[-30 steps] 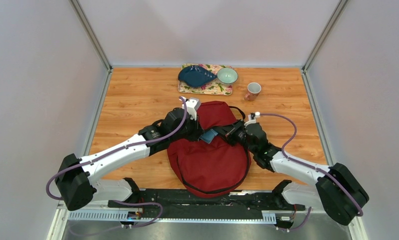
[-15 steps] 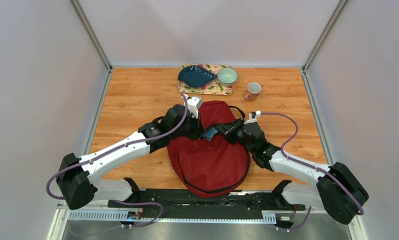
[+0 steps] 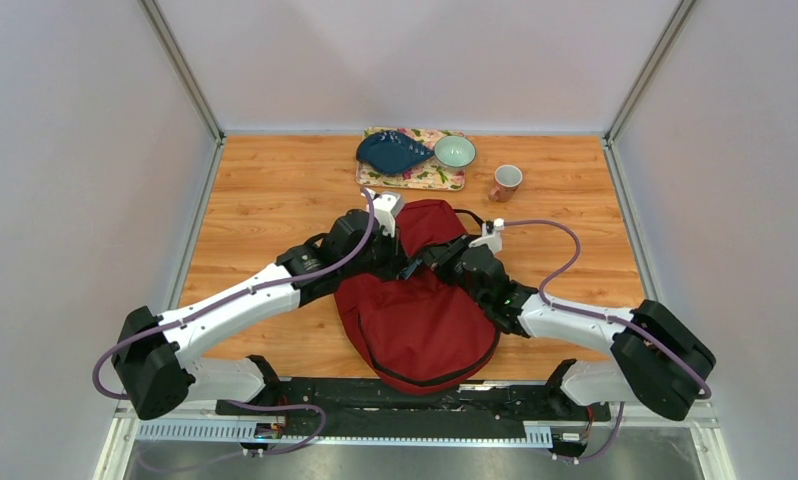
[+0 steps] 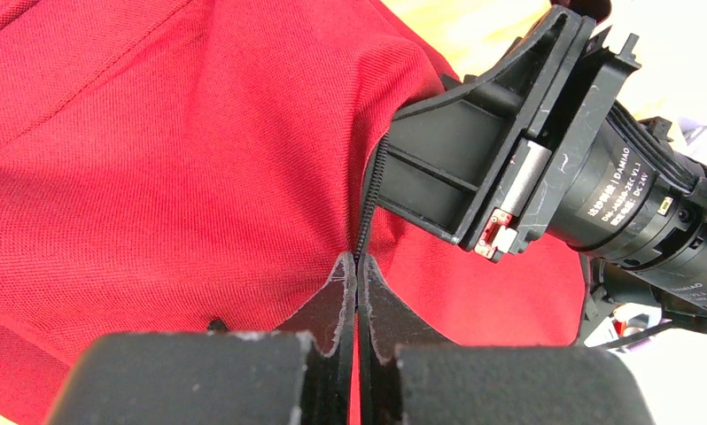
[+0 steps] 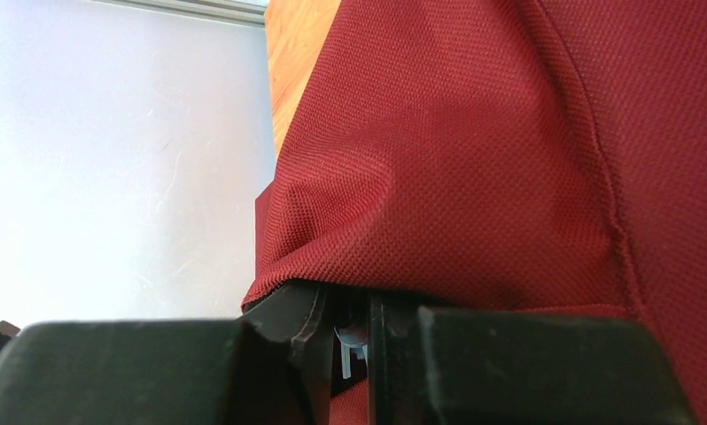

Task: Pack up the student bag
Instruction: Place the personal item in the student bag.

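- The small blue wallet that showed between the two grippers a second ago is still partly in sight there in the overhead view now.
- The right arm has swung inward and to the left since then, so the right gripper [image 3: 435, 262] sits further in over the student bag [image 3: 420, 325], close beside the left gripper [image 4: 357, 266].
- The left arm has barely shifted. It reaches diagonally in from the near left, forearm low, wrist over the bag's upper left part.
- The left fingers [image 4: 332, 297] are pressed together on the bag's black zipper edge [image 4: 370, 199], which runs down into the pinch.
- The right arm stretches low from the near right. Its fingers [image 5: 306, 310] are tucked under a fold of red cloth (tips hidden), with a slim gap between them; whether they grip anything cannot be told.
- The bag lies flat on the middle of the wooden table [image 3: 275, 190], between the arms. Its long axis runs near to far, the rounded end toward the arm bases and the black top loop [image 3: 472, 215] at the far end.
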Tool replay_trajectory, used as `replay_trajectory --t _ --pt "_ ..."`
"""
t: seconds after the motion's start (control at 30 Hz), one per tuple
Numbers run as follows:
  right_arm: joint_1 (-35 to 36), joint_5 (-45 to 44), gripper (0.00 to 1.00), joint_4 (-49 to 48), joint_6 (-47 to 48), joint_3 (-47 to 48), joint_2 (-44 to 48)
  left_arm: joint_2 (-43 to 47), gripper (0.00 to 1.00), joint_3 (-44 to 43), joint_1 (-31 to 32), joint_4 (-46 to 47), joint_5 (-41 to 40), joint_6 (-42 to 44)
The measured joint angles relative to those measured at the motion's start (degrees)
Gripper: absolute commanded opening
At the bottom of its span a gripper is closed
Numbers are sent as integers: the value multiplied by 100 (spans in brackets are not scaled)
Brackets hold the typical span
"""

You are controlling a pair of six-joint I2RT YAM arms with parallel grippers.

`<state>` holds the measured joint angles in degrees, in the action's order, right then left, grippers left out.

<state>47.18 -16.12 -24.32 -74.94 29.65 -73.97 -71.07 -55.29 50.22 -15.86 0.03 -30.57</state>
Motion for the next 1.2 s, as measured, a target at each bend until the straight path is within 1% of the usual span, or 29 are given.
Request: replay_trajectory --t 0.13,0.2,0.23,0.27,0.33,0.37,0.4,0.43,0.53,0.63,0.7,0.8,0.83,0.9,0.93,1.03,1.1,1.2 --pt "26 -90 15 116 48 361 -326 15 0 72 -9 81 -68 -63" --pt "35 -79 20 160 81 664 -586 15 0 76 -37 103 -129 -70" --pt "39 -72 26 133 83 789 -713 17 0 76 -48 118 -142 -76" --pt "39 -63 30 105 81 855 -815 24 0 76 -52 133 -155 -85" --pt "37 -48 41 20 55 866 -946 42 0 85 -61 155 -166 -96" --pt "37 -35 47 0 55 846 -979 52 0 98 -66 166 -166 -111" --pt "37 -22 50 -37 79 791 -986 72 0 122 -70 184 -166 -125" --pt "39 -15 58 -63 107 728 -970 98 0 160 -76 203 -164 -142" --pt "59 28 64 28 317 398 -619 184 0 251 -94 249 -138 -188" --pt "39 0 66 420 643 114 201 271 0 334 -133 247 -81 -221" --pt "24 -33 66 682 866 7 807 326 0 385 -188 245 -46 -236" --pt "-2 -74 50 964 1078 -109 1585 382 0 422 -251 238 -4 -258" --pt "-2 -79 38 1021 1121 -151 1746 402 0 433 -269 236 -2 -260" --pt "-11 -79 27 1121 1178 -286 2020 431 0 442 -273 234 17 -262" --pt "-11 -70 15 1174 1193 -343 2074 439 0 446 -273 234 20 -262" --pt "-13 4 4 1419 1235 -413 2041 474 0 474 -275 227 48 -264" --pt "-13 85 0 1473 1285 -411 1921 485 0 485 -280 223 76 -264" --pt "-13 297 0 1506 1357 -291 1526 485 0 501 -291 212 125 -271"
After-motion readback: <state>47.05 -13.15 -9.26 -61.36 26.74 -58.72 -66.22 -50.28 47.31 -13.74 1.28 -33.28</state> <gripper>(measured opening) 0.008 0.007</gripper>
